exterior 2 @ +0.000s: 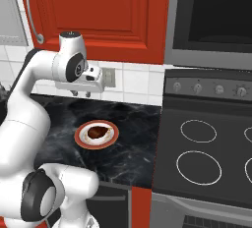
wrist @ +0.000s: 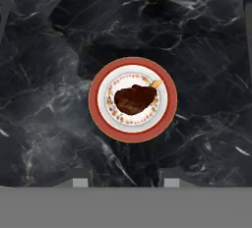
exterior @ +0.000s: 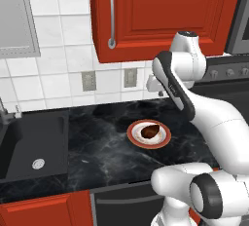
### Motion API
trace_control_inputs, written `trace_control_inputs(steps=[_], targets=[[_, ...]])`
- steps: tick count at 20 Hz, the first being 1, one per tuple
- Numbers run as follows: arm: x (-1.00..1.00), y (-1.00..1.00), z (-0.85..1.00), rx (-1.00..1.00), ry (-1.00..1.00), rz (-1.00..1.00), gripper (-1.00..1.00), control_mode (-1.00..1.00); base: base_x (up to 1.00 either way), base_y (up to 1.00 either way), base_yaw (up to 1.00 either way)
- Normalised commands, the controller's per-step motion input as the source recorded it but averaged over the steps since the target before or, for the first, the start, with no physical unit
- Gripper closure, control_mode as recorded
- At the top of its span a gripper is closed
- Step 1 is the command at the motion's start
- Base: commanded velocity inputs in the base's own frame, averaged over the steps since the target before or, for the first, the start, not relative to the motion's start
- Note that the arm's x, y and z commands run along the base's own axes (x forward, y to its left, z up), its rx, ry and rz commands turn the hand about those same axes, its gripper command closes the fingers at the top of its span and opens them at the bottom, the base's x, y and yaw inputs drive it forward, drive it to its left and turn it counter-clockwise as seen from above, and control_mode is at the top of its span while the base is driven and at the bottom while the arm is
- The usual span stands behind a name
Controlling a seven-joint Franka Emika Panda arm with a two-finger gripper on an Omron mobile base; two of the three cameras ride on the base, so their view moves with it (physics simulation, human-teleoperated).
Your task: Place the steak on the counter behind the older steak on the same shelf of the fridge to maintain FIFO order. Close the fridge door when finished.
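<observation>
The steak (exterior: 150, 131) (exterior 2: 97, 132) (wrist: 134, 99), a glossy dark brown lump, lies on a white plate with a red rim (exterior: 133, 135) (exterior 2: 78, 136) (wrist: 96, 109) on the black marble counter (exterior: 97, 147) (exterior 2: 133, 124) (wrist: 49, 74). My gripper (exterior: 154, 89) (exterior 2: 81, 94) (wrist: 124, 179) hangs well above the plate and points straight down at it. Its fingers stand apart with nothing between them. The fridge, its door, its shelf and the older steak are out of view.
A dark sink (exterior: 34, 147) is set into the counter to the left of the plate. A glass-top stove (exterior 2: 206, 143) adjoins the counter on the right. Red wall cabinets (exterior: 160, 10) hang above, and wall outlets (exterior: 88, 81) sit on the tiled backsplash.
</observation>
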Motion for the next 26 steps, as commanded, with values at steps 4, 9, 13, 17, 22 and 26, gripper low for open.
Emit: trace_control_inputs(steps=[4,9,13,17,22,26], targets=[[-0.1,0.01,-0.08,0.0,0.0,-0.01,-1.0,-1.0,0.0,0.0,0.0],[0.0,0.27,-0.79,0.0,0.0,-0.11,-1.0,-1.0,0.0,0.0,0.0],[0.0,0.15,-1.0,0.03,0.0,-0.32,-1.0,-1.0,0.0,0.0,0.0],[0.0,0.01,-0.91,0.11,0.0,-0.52,-1.0,-1.0,0.0,0.0,0.0],[0.06,-0.12,-0.41,0.22,0.01,-0.59,-1.0,-1.0,0.0,0.0,0.0],[0.43,-0.11,-0.09,0.16,0.0,-0.37,-1.0,-1.0,0.0,0.0,0.0]])
